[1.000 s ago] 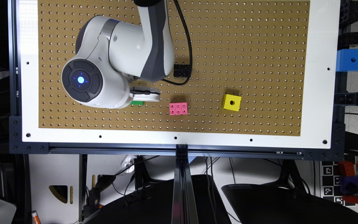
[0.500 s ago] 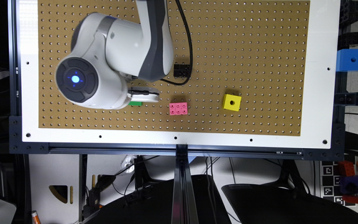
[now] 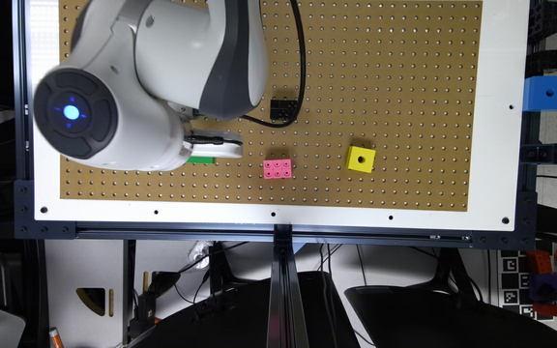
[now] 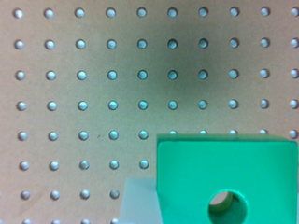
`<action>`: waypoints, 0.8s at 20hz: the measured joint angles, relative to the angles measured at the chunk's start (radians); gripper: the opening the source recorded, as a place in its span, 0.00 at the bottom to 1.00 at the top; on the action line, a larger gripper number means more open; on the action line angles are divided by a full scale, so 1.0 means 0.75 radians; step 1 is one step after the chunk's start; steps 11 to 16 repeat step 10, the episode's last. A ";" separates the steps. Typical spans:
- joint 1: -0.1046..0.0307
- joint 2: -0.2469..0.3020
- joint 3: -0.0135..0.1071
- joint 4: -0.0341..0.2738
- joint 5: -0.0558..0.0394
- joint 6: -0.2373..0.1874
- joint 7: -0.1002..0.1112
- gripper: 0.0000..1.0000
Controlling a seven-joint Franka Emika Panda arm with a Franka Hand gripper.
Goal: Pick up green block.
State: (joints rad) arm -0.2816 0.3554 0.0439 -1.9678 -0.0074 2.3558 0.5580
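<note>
The pegboard counter (image 3: pixel 404 72) has a white border all round. The exterior view's right half of it lies bare apart from the yellow cube (image 3: pixel 360 159), so there is open room there. Taking the pink brick (image 3: pixel 277 168) as the mark: the yellow cube sits well apart from it toward the exterior view's right, a black brick (image 3: pixel 282 109) lies near it toward the far edge, and the green block (image 3: pixel 201 160) is toward the exterior view's left, mostly hidden under the arm (image 3: pixel 162 72).

Against the picture from a second ago, the arm's rounded joint has shifted toward the exterior view's left and looms larger; the green block has risen with the pincer, and the other bricks and cubes lie where they were.

In the wrist view the green block (image 4: pixel 224 182) is bright green, flat-faced, with a round hole in its top.

The pincer is closed on the green block and holds it off the counter.
</note>
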 joint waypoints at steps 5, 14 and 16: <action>0.000 -0.103 0.001 0.000 0.000 -0.097 0.000 0.00; 0.000 -0.113 0.001 0.000 0.000 -0.108 0.000 0.00; 0.000 -0.113 0.001 0.000 0.000 -0.108 0.000 0.00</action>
